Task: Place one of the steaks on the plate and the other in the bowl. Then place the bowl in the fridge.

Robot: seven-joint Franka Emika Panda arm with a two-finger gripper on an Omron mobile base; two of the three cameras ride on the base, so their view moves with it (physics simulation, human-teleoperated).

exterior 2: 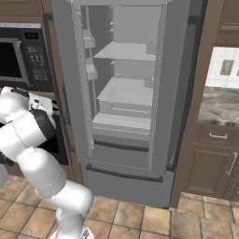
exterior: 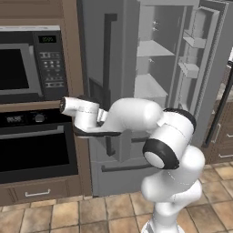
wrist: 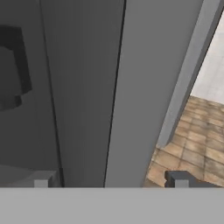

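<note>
The fridge [exterior: 150, 86] stands with both doors swung out, its pale shelves [exterior 2: 126, 93] bare. My gripper [wrist: 109, 180] is open, close against the outer face of the left door [wrist: 83, 87]. Nothing is between its fingertips [wrist: 177, 178]. A dark handle [wrist: 13, 65] lies off to one side of the fingers in the hand view. My folded arm [exterior: 136, 116] hangs in front of that left door [exterior: 98, 50]. The steaks, the plate and the bowl are out of view.
A built-in microwave [exterior: 22, 68] and a black oven [exterior: 36, 150] sit left of the fridge. The right door [exterior: 195, 68] carries small bins. Brown cabinets [exterior 2: 214, 163] and a counter [exterior 2: 219, 105] stand to the right. Tiled floor [exterior 2: 140, 214] lies below.
</note>
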